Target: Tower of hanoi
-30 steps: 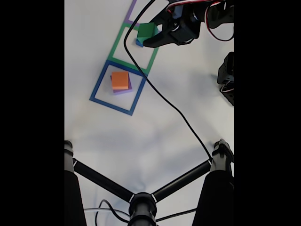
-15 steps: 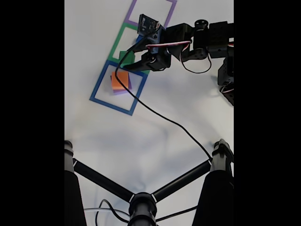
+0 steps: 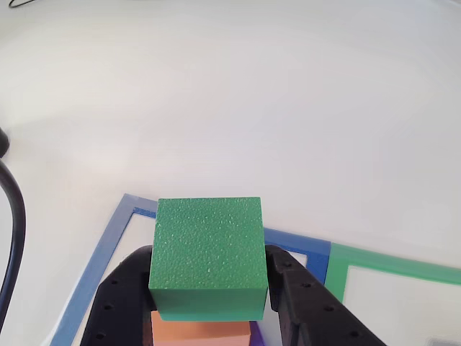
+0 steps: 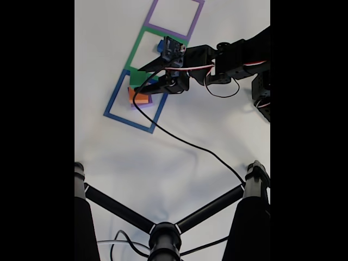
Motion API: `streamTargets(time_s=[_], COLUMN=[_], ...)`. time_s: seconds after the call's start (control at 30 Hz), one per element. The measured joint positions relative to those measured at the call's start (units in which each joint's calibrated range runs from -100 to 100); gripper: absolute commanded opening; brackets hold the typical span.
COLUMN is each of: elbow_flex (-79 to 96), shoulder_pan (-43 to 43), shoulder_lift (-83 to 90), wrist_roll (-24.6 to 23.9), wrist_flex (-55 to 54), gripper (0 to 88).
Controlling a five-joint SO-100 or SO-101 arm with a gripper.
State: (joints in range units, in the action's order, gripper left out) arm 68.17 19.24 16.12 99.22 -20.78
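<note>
Between the black fingers (image 3: 119,303) in the other view, the gripper (image 3: 209,306) pinches the green block (image 3: 207,252) just above the orange block (image 3: 202,331), purple edge (image 3: 253,333) peeking beside it, inside the blue tape square (image 3: 101,252). Fixed view: arm (image 4: 217,62) reaches over that stack (image 4: 140,98); blue cube (image 4: 161,45) sits in the green tape square (image 4: 136,60). Risk, as I judge it: letting go off-centre or tilted makes green slide off orange.

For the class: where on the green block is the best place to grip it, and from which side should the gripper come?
Grip the green block on its two flat opposite side faces, coming down from above, as the gripper does now with a finger on each side. Its parallel faces suit a two-finger pinch, and the orange block directly beneath blocks access from below.
</note>
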Motion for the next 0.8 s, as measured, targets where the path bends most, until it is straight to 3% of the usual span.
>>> streamTargets(time_s=[0.5,0.8], elbow_flex=[1.5,1.1], shoulder_pan=[1.6,1.6], shoulder_lift=[-11.2,-14.1], wrist_roll=[0.0,0.0], wrist_flex=[-12.9,-16.0], gripper=[6.3,17.6])
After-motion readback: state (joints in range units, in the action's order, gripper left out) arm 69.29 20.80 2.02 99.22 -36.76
